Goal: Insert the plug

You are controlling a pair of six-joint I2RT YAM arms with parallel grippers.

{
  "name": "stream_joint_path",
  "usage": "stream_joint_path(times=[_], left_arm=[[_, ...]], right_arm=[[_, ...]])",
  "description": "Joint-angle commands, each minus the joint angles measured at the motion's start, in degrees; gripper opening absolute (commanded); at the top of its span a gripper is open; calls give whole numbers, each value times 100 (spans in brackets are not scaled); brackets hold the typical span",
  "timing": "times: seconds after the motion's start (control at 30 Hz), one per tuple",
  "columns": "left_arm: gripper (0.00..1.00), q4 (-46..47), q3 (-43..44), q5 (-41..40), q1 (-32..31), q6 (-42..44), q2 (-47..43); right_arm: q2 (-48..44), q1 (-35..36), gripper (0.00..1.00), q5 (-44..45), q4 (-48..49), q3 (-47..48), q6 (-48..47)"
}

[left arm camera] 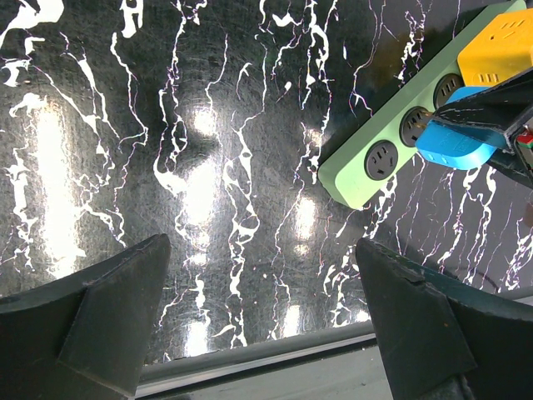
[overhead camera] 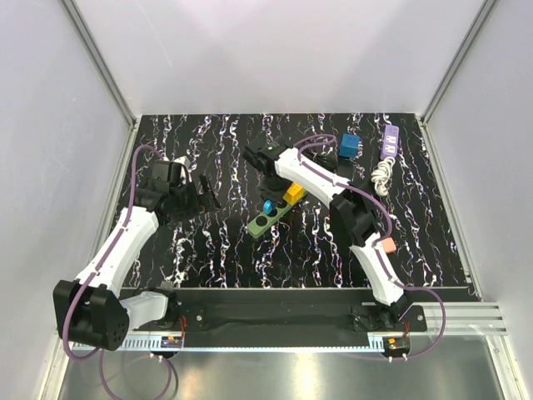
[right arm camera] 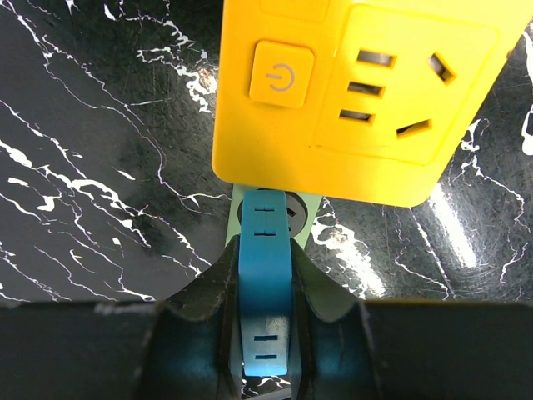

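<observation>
The right gripper (right arm camera: 265, 287) pinches the blue plug (right arm camera: 265, 250) over the green power strip (left arm camera: 346, 179), maybe touching a socket. 1 yellow block (right arm camera: 358, 92) crowds right beside it. The left gripper (left arm camera: 260, 242) hangs wide open nearby.

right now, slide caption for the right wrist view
Right gripper holds blue plastic plug at pale green power strip, beside yellow cube adapter

The black marbled table (overhead camera: 216, 258) lies bare across the lower middle and left centre of the top view, leaving clear passage between the left gripper (overhead camera: 202, 198) and the green power strip (overhead camera: 268, 220). At frame centre room is tight: the yellow adapter (right arm camera: 358, 92) sits just beside the blue plug (right arm camera: 265, 250) clamped in the right gripper (right arm camera: 265, 287), with the right arm (overhead camera: 312, 179) crossing above. A blue cube adapter (overhead camera: 350, 147), purple power strip (overhead camera: 388, 142) and coiled white cable (overhead camera: 381, 175) crowd the upper right.
</observation>
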Motion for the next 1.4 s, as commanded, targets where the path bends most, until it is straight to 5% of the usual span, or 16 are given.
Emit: stream_joint_path(times=[0.0,1.37], left_arm=[[99,52,80,-112,35,17,-67],[99,52,89,-86,61,9,-85]], right_arm=[[-51,-33,0,-41,36,-45,238],[-306,-33,0,-217,195,-414,519]])
